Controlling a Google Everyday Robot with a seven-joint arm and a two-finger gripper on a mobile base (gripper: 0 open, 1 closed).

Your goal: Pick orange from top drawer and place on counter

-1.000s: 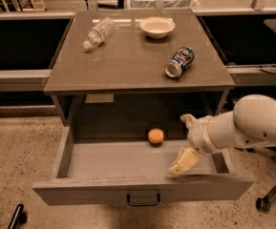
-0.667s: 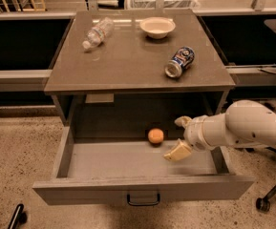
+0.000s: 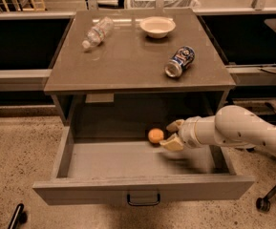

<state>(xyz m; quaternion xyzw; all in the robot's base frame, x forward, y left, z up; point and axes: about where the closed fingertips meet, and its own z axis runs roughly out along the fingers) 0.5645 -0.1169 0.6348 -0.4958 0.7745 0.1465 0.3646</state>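
The orange [image 3: 155, 135] lies in the open top drawer [image 3: 128, 163], near the back, right of the middle. My gripper [image 3: 172, 134] reaches in from the right on a white arm and is just to the right of the orange, its two tan fingers [image 3: 172, 144] spread open with the orange at their tips. It holds nothing. The counter [image 3: 137, 54] is the flat top above the drawer.
On the counter lie a clear plastic bottle [image 3: 96, 32] at the back left, a white bowl [image 3: 157, 26] at the back, and a soda can [image 3: 179, 61] on its side at the right. The drawer's dark handle [image 3: 143, 199] faces me. Dark shelving stands on both sides.
My gripper has moved left and toward the back of the drawer, from well right of the orange to right beside it. The orange has not moved.
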